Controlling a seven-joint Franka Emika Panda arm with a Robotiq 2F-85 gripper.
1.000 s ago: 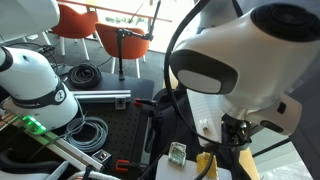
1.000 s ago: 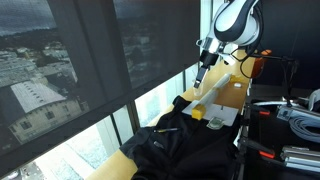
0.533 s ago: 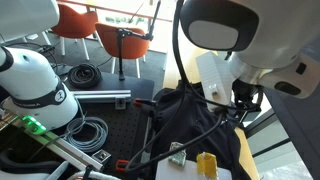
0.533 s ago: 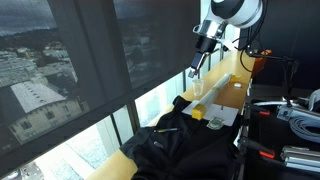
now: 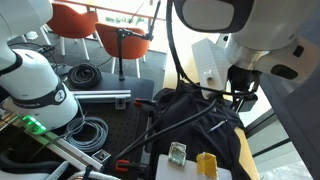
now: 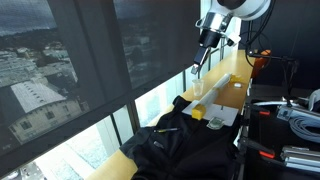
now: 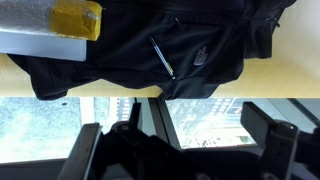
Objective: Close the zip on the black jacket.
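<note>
The black jacket (image 7: 150, 45) lies rumpled on the light wooden table (image 7: 250, 88), filling the top of the wrist view. It shows in both exterior views (image 5: 195, 115) (image 6: 180, 145). A short light slanted streak (image 7: 162, 57) crosses its front; the zip line itself is too dark to make out. My gripper (image 7: 180, 150) hangs high above the table's window end, well apart from the jacket, with its dark fingers (image 7: 275, 145) spread wide and nothing between them. In an exterior view it (image 6: 198, 68) points down above the far end of the table.
A yellow block (image 7: 78, 18) on a white board (image 7: 40, 42) lies beside the jacket, with a small green item (image 5: 177, 153) nearby. Coiled black cables (image 5: 88, 130), orange chairs (image 5: 75, 20) and the window glass (image 6: 90, 70) surround the table.
My arm has lifted and shifted a little sideways, still above the table, so the jacket is now uncovered in the exterior view. The jacket has not moved.
</note>
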